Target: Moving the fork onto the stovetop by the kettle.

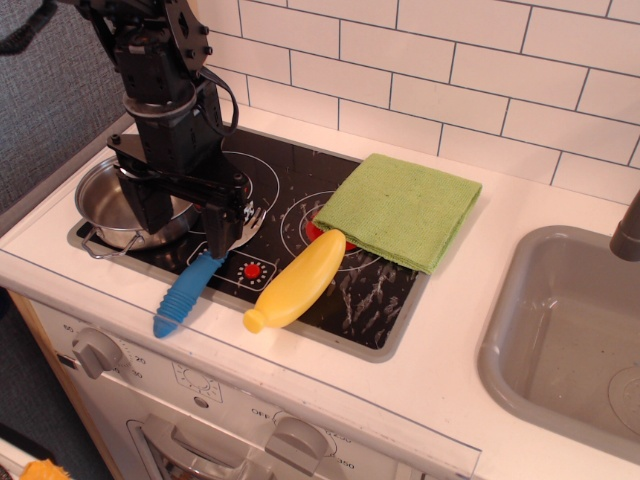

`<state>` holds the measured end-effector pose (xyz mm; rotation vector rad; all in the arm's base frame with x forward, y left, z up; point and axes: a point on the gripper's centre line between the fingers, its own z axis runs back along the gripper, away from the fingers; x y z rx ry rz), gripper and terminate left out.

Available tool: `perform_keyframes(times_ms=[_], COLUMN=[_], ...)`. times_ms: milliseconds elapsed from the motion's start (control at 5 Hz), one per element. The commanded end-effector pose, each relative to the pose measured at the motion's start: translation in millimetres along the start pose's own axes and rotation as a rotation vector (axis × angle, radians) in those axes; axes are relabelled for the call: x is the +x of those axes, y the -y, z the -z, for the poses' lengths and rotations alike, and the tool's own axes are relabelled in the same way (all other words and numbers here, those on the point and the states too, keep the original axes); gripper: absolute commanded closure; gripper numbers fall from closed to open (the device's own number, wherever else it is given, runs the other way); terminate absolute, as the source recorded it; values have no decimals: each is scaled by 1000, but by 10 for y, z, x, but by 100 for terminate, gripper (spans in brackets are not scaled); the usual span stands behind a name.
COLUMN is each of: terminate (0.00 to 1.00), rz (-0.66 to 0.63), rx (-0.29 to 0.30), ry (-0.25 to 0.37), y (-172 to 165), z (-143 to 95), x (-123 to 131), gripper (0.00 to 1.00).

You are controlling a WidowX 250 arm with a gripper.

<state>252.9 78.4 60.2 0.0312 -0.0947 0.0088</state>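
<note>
The fork (pixel 185 293) lies at the front left of the black stovetop (pixel 300 190). Its blue ribbed handle sticks out over the grey rim onto the white counter. Its silver tines point up-right and are mostly visible just right of my right finger (pixel 224 224). The shiny steel kettle (pixel 110 205) stands on the left burner, just left of the fork and partly behind my arm. My gripper (pixel 185 222) hangs low over the fork's tine end and the kettle's edge. Its fingers are spread wide and hold nothing.
A yellow banana-shaped toy (pixel 298 280) lies on the stovetop's front middle, right of the fork. A folded green cloth (pixel 400 208) covers the back right burner. A grey sink (pixel 570 330) is at the right. White tiles form the back wall.
</note>
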Motion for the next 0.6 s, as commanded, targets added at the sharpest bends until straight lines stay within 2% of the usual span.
perform_keyframes(times_ms=[0, 200, 400], terminate=[0, 0, 100], rz=[7, 7, 7], rx=[11, 11, 11], ry=[30, 30, 30], y=[-23, -23, -23], z=[-98, -98, -98], x=[52, 52, 52], gripper=[0, 0, 0])
